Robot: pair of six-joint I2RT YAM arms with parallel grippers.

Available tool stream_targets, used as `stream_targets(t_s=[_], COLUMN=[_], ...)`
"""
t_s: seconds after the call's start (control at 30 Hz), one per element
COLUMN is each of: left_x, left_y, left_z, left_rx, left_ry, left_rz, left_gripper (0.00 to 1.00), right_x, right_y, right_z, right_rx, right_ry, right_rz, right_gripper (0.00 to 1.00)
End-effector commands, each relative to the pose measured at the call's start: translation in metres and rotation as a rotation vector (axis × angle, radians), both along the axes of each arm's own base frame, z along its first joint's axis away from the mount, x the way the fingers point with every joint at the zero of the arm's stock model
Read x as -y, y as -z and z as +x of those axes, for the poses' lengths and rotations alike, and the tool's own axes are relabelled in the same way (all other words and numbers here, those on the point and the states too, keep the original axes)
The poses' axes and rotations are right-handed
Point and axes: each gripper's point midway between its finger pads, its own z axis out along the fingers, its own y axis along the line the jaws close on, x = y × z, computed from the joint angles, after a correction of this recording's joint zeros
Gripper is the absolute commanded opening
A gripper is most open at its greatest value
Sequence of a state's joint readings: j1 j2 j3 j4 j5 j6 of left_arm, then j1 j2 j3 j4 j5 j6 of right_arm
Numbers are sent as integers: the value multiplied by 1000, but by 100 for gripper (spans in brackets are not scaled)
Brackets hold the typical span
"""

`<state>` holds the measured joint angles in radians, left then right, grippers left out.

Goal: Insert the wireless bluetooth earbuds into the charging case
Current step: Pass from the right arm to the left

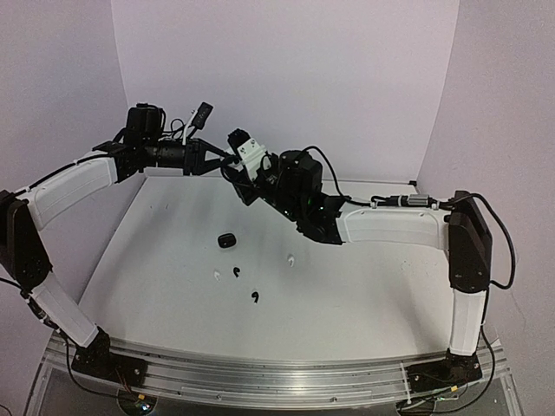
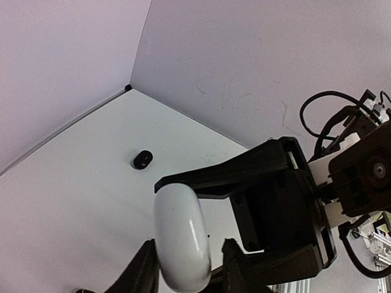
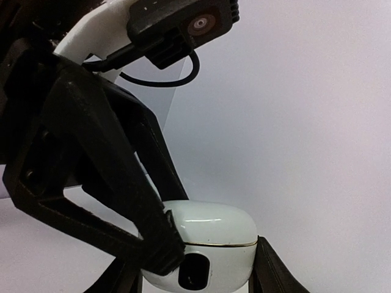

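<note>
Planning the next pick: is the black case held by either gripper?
No, the black case lies alone on the table.

We see a shiny white case [image 3: 211, 235] with a thin gold line around its middle and a dark hole. The table [image 1: 364, 295] is white. On it lies a black case [image 1: 226, 240]. Near the black case are white earbuds [image 1: 217, 276] and black earbuds [image 1: 236, 273]. The walls [image 1: 286, 69] are pale purple.

A white tabletop [image 1: 364, 286] lies below pale lilac backdrop walls [image 1: 286, 78], one bearing faint scribbled marks [image 2: 235, 101]. A ribbed aluminium rail [image 1: 260, 377] runs along the near edge.
</note>
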<state>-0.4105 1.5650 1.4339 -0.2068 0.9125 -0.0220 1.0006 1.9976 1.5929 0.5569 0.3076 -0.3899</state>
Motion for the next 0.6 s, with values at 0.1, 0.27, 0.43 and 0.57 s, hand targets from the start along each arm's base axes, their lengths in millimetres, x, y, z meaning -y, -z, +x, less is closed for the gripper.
stream_targets(t_s=[0.1, 0.27, 0.43, 0.57], left_x=[4, 3, 1, -3], left_y=[-12, -12, -10, -6], left_z=[-2, -8, -10, -10], left_rx=[35, 40, 89, 148], left_ry=[21, 35, 42, 55], left_rz=[-6, -14, -2, 27], left_gripper=[5, 0, 0, 0], right_x=[-10, -11, -8, 2], right_y=[-31, -30, -22, -16], right_z=[-9, -9, -9, -8], right_rx=[80, 81, 67, 2], right_ry=[-5, -5, 1, 7], right_rz=[57, 52, 37, -7], right_gripper=[23, 24, 58, 98])
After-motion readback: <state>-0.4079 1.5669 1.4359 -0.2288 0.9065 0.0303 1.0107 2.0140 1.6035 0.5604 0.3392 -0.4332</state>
